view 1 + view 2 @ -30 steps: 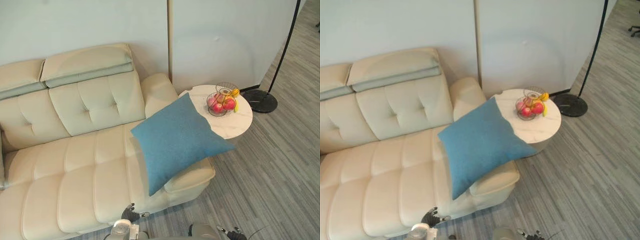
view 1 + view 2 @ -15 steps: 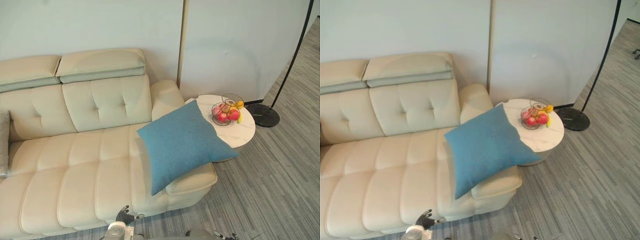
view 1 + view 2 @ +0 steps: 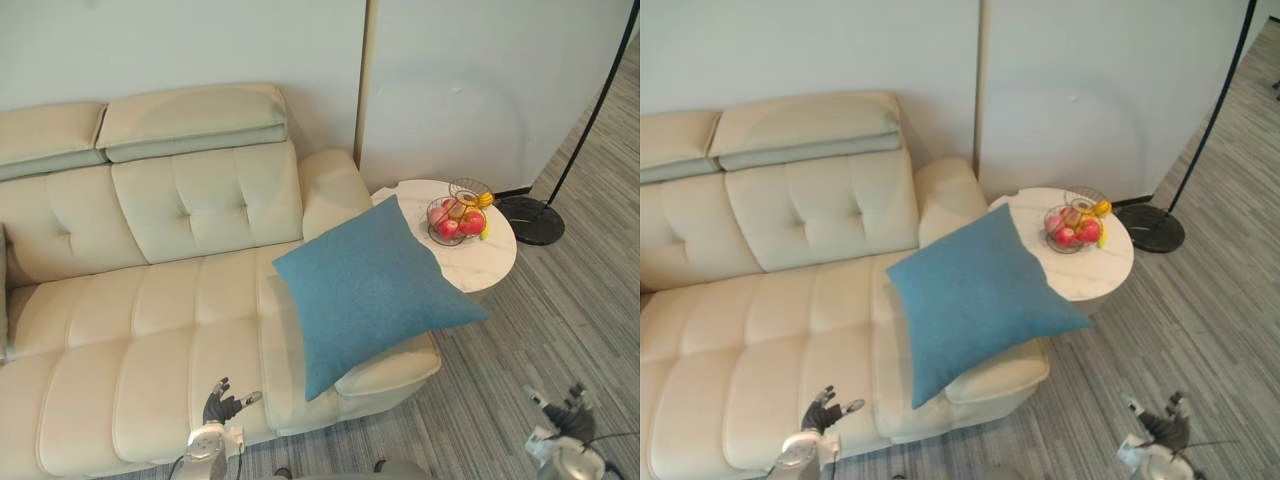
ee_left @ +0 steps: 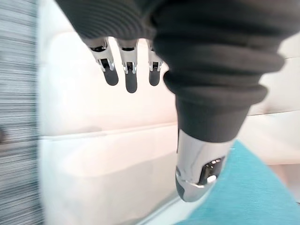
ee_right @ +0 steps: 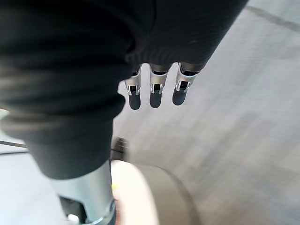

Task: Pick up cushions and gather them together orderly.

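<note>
A blue square cushion (image 3: 372, 288) leans on the right end of the cream sofa (image 3: 150, 310), overhanging the armrest and the round table's edge. A strip of a grey cushion (image 3: 3, 300) shows at the sofa's far left. My left hand (image 3: 222, 402) hovers low at the sofa's front edge, left of the blue cushion, fingers straight and empty; its wrist view shows the fingers (image 4: 130, 75) over the seat and the blue cushion (image 4: 234, 197) beyond. My right hand (image 3: 565, 408) is over the floor at lower right, open and empty, its fingers (image 5: 157, 89) straight.
A round white marble side table (image 3: 480, 262) stands right of the sofa, carrying a wire basket of fruit (image 3: 455, 215). A floor lamp's black base (image 3: 532, 218) and pole (image 3: 585, 110) stand behind it. Grey striped carpet (image 3: 560, 320) spreads to the right.
The camera view has shifted. Both hands have risen into view: the left higher at the sofa's front, the right appearing over the floor at lower right. The blue cushion lies as before.
</note>
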Tool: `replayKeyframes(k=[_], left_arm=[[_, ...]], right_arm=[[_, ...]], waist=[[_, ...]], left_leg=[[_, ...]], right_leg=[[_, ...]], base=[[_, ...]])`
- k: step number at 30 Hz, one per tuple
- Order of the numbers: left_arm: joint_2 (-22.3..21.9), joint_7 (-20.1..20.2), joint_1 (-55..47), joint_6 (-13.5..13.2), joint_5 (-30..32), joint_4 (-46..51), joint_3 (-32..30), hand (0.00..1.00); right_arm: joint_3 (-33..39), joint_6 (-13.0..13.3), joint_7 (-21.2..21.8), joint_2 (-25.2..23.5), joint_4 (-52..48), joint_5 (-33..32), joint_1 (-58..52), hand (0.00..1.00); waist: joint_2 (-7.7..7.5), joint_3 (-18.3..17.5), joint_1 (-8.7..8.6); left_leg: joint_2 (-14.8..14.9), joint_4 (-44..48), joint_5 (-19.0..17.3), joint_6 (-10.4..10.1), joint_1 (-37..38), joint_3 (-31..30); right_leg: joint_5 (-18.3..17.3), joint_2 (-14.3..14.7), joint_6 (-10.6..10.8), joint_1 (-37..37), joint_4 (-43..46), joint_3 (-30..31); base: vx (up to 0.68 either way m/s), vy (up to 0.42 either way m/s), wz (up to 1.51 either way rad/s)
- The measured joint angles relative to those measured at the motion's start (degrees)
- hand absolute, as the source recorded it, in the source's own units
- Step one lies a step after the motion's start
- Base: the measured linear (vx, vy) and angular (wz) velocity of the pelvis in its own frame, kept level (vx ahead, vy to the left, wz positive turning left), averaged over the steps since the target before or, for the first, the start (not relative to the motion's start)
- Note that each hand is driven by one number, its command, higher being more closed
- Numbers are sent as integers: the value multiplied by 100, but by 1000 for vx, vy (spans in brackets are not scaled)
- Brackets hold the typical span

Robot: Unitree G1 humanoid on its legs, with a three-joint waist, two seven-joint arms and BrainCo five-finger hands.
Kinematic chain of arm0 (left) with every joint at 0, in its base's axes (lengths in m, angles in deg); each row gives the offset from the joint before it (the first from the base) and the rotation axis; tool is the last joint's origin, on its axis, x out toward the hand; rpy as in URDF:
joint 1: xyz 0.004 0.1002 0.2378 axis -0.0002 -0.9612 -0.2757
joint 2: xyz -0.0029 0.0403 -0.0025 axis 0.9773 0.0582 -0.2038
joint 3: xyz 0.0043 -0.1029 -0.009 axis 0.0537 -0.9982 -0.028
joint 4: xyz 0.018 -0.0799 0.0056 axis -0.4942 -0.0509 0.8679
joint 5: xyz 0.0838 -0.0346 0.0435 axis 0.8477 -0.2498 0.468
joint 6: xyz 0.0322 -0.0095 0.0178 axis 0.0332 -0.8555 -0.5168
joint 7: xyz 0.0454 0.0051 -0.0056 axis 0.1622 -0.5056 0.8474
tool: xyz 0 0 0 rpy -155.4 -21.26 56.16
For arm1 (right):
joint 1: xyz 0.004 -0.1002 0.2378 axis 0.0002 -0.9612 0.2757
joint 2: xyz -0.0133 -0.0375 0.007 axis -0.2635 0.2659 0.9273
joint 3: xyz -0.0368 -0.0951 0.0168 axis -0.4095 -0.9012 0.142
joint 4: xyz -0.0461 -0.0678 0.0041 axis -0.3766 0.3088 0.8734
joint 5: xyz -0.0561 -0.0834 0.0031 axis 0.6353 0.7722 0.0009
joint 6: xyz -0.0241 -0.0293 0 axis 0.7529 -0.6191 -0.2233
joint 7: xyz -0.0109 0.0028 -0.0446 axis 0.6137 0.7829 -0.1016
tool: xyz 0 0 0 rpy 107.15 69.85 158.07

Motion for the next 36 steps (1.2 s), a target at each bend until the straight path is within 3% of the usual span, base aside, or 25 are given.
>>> replayKeyframes(k=[6, 13, 18, 26, 31, 36], left_arm=[[-1, -118, -48, -11, -313, 696, -139, 0], [-36, -150, -36, -11, -537, 843, -90, 0], [-41, -134, -30, -10, -620, 850, 197, 0], [-42, -95, 48, -8, -719, 845, 658, 0], [-40, -86, 188, -6, -786, 837, 820, 0], [-31, -98, 727, -9, -889, 838, 819, 0]], right_arm=[[5, -27, -177, 97, -699, 181, 229, 0], [-159, -8, -172, 999, -971, 368, 681, 0], [-792, 26, 105, 1411, -961, 109, 808, 0], [-1889, -13, 589, 1960, -216, -345, 1394, 0], [-2380, -35, 708, 2048, 196, -390, 2007, 0], [-2589, -57, 707, 2067, 458, -458, 2720, 0]], waist=[[28, -31, -62], [61, -101, -117], [61, -129, -140], [37, -143, -177], [-9, -106, -171], [-80, 190, -144]], left_leg=[[11, -11, 0, 0, 44, 163], [7, -21, 0, 2, -72, 225], [-11, -21, 61, 78, -203, 199], [-128, -239, 318, 144, -397, 79], [-164, -350, 488, 166, -632, 67], [-183, -413, 704, 199, -1013, 12]], right_leg=[[27, 0, 6, -4, -79, 147], [307, 3, 59, -43, -393, 210], [533, -16, 75, -44, -646, 161], [767, -90, 110, -189, -860, 80], [949, -111, 128, -389, -1011, 71], [1119, -129, 128, -772, -1010, 61]], base=[[23, 2, -13], [-40, 18, -8], [-76, 17, 3], [-55, 15, 6], [-48, 7, 4], [-94, 0, 5]])
